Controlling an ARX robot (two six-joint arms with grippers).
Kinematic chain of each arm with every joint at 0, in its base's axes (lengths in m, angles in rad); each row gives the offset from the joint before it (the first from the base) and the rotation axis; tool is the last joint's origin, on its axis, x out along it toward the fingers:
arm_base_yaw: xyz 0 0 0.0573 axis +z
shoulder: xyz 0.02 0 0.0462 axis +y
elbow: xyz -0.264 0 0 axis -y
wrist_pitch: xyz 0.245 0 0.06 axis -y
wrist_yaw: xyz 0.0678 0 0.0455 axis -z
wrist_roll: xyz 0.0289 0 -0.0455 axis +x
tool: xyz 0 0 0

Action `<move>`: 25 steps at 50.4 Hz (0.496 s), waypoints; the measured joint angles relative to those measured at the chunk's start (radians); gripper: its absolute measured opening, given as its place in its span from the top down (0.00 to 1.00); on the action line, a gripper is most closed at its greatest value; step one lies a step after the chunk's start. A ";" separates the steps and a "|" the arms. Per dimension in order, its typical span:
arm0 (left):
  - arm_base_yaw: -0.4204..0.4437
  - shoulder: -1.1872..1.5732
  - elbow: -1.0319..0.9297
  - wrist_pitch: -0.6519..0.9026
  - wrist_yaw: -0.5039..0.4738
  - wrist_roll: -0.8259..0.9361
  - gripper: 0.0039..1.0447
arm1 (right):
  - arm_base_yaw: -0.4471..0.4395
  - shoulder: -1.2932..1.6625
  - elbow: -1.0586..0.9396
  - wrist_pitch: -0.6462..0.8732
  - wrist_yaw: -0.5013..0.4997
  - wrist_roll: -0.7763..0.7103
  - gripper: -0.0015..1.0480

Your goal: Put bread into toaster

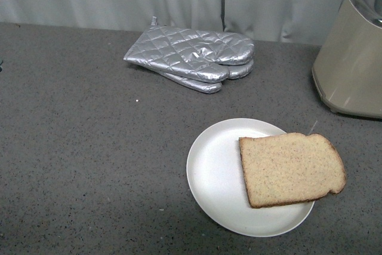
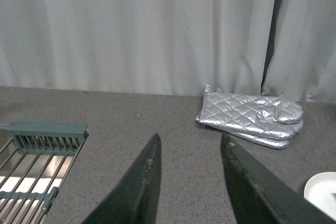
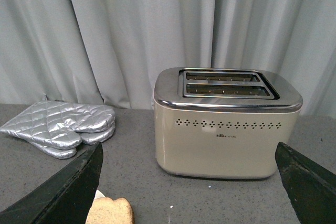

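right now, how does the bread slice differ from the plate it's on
The bread slice is light brown with a darker crust; the plate is plain white. The bread slice is squarish with one rounded end; the plate is round. The bread slice is smaller and overhangs the plate's right rim. Both lie flat.

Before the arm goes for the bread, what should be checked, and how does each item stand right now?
1. Bread free to grasp: lies flat on the plate, overhanging its rim: ok.
2. Toaster slots free: both look empty: ok.
3. Right gripper ready: fingers wide apart, nothing held: ok.
4. Left gripper unloaded: open, holding nothing: ok.
5. Oven mitts clear of the bread and toaster: lying apart from both: ok.
6. Toaster lever raised: not in view: cannot tell.
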 joint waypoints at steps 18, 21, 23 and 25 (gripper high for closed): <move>0.000 -0.001 0.000 -0.001 0.000 0.001 0.05 | 0.015 0.592 0.048 -0.214 0.221 0.725 0.09; 0.000 -0.001 0.000 -0.001 0.000 0.000 0.07 | 0.066 0.642 0.031 -0.181 0.238 0.763 0.09; 0.000 -0.001 0.000 -0.001 0.000 0.000 0.06 | 0.096 0.676 0.020 -0.158 0.245 0.793 0.09; 0.000 -0.001 0.000 -0.001 0.000 0.000 0.06 | 0.132 0.721 0.009 -0.125 0.249 0.826 0.09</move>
